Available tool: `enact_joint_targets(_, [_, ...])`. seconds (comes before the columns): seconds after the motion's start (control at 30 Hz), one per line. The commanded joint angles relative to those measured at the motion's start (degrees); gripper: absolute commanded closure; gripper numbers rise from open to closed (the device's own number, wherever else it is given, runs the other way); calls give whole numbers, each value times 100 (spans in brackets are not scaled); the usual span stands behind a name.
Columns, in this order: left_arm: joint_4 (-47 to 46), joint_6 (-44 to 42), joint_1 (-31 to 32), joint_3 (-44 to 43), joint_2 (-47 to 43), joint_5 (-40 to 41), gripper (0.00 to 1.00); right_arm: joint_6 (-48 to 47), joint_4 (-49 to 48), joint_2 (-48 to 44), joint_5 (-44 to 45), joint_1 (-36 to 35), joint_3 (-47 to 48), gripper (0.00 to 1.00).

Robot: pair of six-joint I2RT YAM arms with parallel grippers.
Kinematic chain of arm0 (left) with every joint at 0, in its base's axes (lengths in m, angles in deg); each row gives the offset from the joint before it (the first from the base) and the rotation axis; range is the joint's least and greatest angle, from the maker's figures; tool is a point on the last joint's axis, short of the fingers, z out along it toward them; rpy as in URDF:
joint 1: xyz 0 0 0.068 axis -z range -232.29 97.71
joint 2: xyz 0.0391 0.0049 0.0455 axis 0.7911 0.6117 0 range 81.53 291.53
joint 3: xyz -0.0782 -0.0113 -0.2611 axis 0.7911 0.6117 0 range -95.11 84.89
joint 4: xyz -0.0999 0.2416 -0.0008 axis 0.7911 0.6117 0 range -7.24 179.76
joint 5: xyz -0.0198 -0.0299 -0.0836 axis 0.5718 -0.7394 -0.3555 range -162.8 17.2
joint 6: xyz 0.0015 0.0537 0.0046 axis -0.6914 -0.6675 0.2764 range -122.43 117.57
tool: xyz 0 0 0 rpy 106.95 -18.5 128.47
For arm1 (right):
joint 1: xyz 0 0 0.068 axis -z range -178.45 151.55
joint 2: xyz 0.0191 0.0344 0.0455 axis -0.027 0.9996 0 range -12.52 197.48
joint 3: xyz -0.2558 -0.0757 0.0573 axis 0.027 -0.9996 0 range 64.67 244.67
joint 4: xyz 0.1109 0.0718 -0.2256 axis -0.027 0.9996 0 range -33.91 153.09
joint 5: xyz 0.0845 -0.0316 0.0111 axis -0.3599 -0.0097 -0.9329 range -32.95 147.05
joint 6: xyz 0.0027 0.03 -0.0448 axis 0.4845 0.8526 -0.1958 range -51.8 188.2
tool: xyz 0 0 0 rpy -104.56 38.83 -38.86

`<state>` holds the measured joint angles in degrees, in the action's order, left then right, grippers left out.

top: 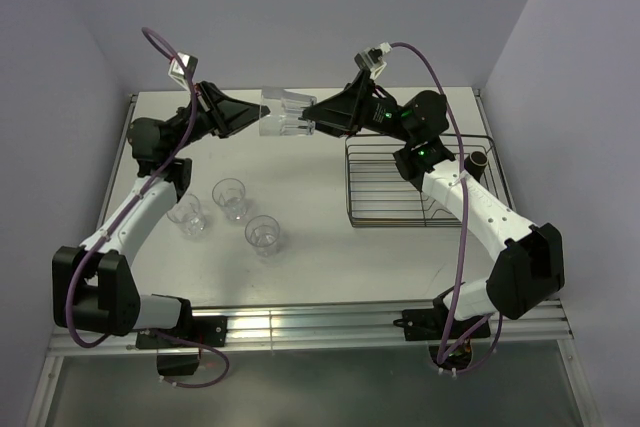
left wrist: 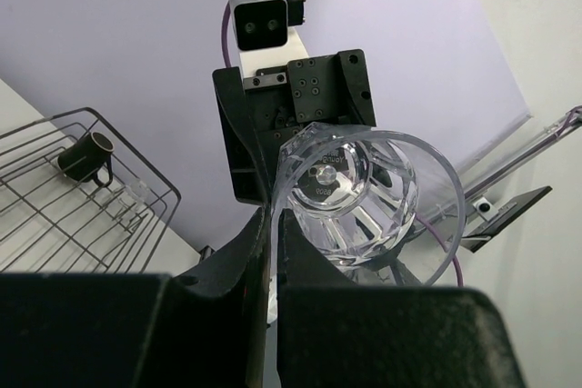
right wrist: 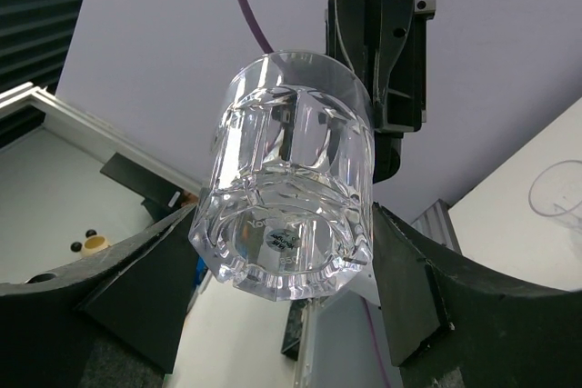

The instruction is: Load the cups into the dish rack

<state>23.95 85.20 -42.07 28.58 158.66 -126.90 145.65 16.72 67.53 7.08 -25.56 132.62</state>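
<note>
A clear faceted tumbler (top: 285, 115) hangs on its side in the air between both arms, above the table's far part. My left gripper (top: 258, 115) is shut on its rim wall (left wrist: 273, 224), one finger inside the mouth and one outside. From the other side, my right gripper (top: 310, 122) has its fingers against both sides of the tumbler's thick base (right wrist: 282, 213). Three more clear tumblers (top: 230, 197) stand upright at the table's left. The dish rack (top: 400, 217) sits on the right, with a dark brown mug (top: 478, 162) standing at its far right corner (left wrist: 84, 156).
The rack's wire rim (left wrist: 55, 206) rises above the table below and right of the held tumbler. The standing tumblers (top: 188, 215) (top: 263, 234) cluster just beside the left arm. Purple cables loop over both wrists. Walls close the table at the back and both sides.
</note>
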Motion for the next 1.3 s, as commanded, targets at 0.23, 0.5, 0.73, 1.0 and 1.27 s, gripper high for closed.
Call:
enact_joint_targets(0.23, [974,-1001,-37,-81,-496,155,18,-247,42,-139,-100,136,167,54])
enact_joint_targets(0.5, [3247,-2837,-476,-538,-856,-82,8,-2520,2817,-463,-232,847,718,60])
enact_joint_targets(0.73, [5884,-5708,-626,-1126,-1120,162,1,-6428,6814,-491,873,1252,1721,61])
enact_joint_targets(1.0, [8313,-7356,-626,-2207,-428,533,1,-8368,8700,264,2412,1841,2828,65])
enact_joint_targets(1.27, [8597,-7691,-626,-2314,-154,454,1,-9423,9756,1100,3389,1938,3304,69])
